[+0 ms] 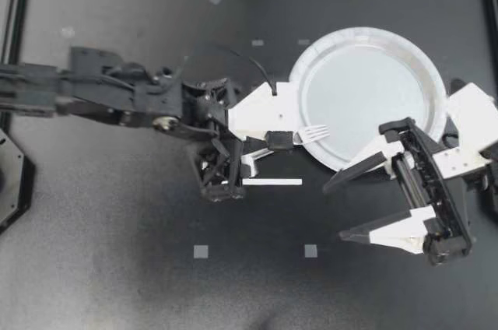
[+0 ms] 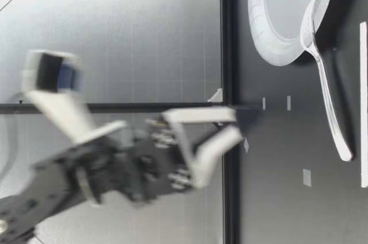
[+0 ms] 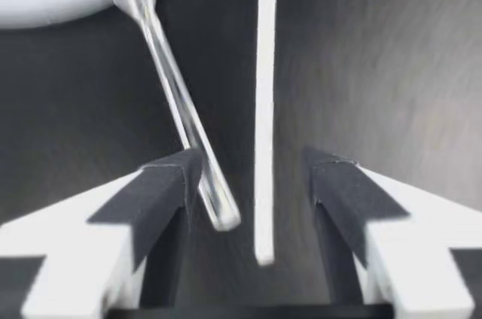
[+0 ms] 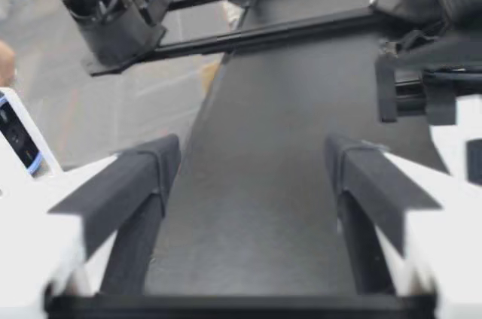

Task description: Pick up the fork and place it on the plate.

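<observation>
Black table (image 1: 117, 283). Fork (image 1: 313, 134) tines on plate (image 1: 424, 65) rim, handle off it. My left pincer (image 1: 264, 143) spread, handle below the fingers, unpinched. Right pincer (image 1: 334, 212) spread, idle. Looks like grasp step; next: pinch handle, carry fork fully onto plate.

The fork (image 1: 313, 134) looks like clear, glossy plastic. The plate (image 1: 366, 34) under its tines is white, matt paper with a ribbed rim. The table (image 1: 117, 268) around the plate is black, matt, finely grained.

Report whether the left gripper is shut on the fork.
Open. Left gripper: above the fork handle, neither finger touching it.
</observation>
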Action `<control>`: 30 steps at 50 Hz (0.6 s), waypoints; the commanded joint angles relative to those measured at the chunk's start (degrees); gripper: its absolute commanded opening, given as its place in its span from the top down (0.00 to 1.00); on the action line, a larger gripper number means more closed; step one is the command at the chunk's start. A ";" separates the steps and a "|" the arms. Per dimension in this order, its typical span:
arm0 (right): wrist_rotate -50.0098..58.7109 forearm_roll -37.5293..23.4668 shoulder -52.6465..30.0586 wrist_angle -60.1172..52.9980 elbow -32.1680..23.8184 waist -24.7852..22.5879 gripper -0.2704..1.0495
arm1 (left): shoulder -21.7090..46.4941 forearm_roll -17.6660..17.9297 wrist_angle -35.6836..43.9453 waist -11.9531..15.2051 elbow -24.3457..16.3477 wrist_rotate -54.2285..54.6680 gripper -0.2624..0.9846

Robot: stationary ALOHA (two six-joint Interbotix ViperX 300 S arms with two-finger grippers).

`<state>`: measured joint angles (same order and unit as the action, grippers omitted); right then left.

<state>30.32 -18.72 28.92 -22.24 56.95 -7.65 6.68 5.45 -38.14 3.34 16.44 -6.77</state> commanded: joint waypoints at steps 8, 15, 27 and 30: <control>-9.58 1.76 0.88 -0.97 -2.02 0.18 0.23 | -5.45 0.00 23.82 -2.02 2.99 -3.60 0.37; -10.81 2.02 1.23 -2.99 -1.76 1.58 0.23 | -8.26 0.00 43.86 -2.90 10.37 -3.69 0.37; -10.72 2.37 -2.02 -8.35 -0.53 3.52 0.23 | -12.83 -0.09 67.94 -4.48 23.99 -2.90 0.37; -10.63 2.55 -3.08 -9.14 -0.70 3.69 0.23 | -12.83 -0.09 69.26 -4.75 25.14 -2.55 0.37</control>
<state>19.60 -16.52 26.54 -29.88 57.22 -4.57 -4.57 5.45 28.65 -0.97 41.04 -9.58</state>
